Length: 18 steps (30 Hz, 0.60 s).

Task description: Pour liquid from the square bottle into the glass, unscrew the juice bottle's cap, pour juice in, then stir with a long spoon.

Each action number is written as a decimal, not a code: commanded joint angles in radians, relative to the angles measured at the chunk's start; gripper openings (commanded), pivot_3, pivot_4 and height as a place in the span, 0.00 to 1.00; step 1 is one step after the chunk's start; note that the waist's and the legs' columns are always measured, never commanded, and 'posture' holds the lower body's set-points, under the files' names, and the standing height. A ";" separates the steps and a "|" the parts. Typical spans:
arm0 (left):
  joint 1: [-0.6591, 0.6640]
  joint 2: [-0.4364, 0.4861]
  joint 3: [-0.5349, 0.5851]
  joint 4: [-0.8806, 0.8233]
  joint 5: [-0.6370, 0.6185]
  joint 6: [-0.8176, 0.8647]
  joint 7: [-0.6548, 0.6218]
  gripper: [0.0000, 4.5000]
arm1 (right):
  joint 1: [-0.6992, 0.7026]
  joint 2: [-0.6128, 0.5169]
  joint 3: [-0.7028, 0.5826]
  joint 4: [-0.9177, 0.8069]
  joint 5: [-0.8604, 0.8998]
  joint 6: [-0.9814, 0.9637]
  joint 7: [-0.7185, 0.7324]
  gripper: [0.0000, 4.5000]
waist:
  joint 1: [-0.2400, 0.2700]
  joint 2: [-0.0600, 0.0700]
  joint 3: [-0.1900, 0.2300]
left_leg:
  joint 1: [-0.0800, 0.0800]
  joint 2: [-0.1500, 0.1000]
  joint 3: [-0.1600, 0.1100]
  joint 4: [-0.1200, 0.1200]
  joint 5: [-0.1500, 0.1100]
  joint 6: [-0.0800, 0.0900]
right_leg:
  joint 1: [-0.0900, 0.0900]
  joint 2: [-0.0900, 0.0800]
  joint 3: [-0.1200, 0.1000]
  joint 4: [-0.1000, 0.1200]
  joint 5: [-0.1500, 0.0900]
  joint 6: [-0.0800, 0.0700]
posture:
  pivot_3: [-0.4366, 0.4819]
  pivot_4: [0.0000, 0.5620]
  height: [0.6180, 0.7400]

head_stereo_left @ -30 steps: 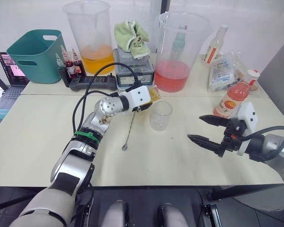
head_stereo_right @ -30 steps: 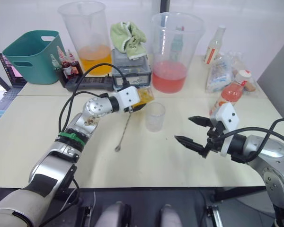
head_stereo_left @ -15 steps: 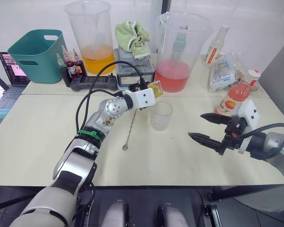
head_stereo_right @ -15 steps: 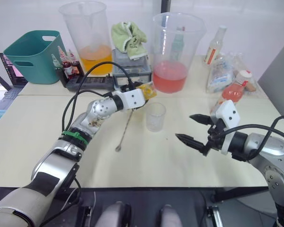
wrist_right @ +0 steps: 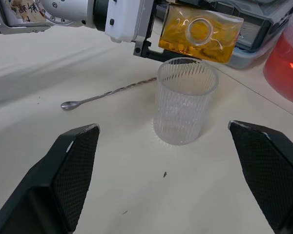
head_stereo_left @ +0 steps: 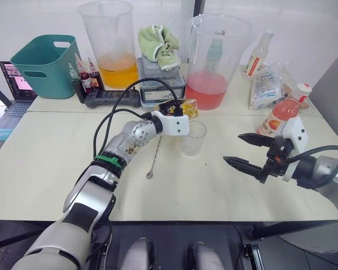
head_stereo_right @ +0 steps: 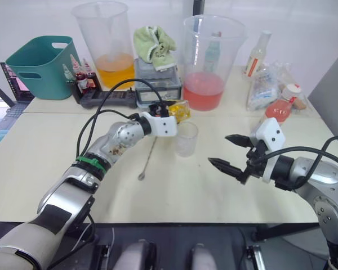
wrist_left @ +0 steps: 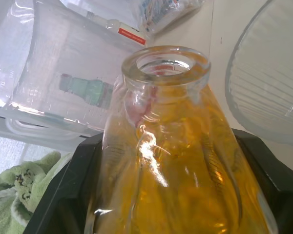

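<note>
The square bottle (wrist_right: pixel 200 33) held amber-yellow liquid. The glass (wrist_right: pixel 184 101) was clear with fine vertical ribbing. The juice bottle (head_stereo_left: pixel 281 116) showed pink-red under a white cap (head_stereo_left: pixel 302 88). The spoon (wrist_right: pixel 107 93) was silver, the bench (head_stereo_left: pixel 45 152) pale cream, the tub (head_stereo_left: pixel 40 64) teal.

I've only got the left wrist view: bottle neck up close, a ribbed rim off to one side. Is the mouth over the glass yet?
Observer: Nearly. In the right wrist view the square bottle lies tipped on its side, just above the far rim of the glass; nothing is pouring.
Operator: Anything in the glass?
Observer: It looks empty there.
Operator: Where's the right claw?
Observer: The right claw is open, off to the right of the glass, holding nothing.
Operator: And the spoon?
Observer: The long spoon lies flat on the table, under the left arm, just left of the glass.
</note>
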 commanded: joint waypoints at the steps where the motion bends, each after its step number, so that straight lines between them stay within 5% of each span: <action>1: -0.074 0.011 -0.006 -0.080 0.056 -0.036 0.097 0.62 | 0.013 -0.018 -0.023 -0.032 0.005 -0.010 0.015 1.00 | 0.001 0.000 0.000 | 0.000 0.000 0.000 0.000 0.000 0.000 | 0.000 0.000 0.000 0.000 0.000 0.000 | 0.48 0.27 1.00; 18: -0.102 0.052 -0.068 -0.113 0.226 -0.055 0.263 0.62 | -0.004 -0.011 -0.018 -0.046 0.027 0.005 -0.004 1.00 | 0.004 0.000 0.000 | 0.000 -0.001 0.000 0.000 0.000 0.000 | 0.000 -0.001 0.000 0.000 0.000 0.000 | 0.48 0.27 1.00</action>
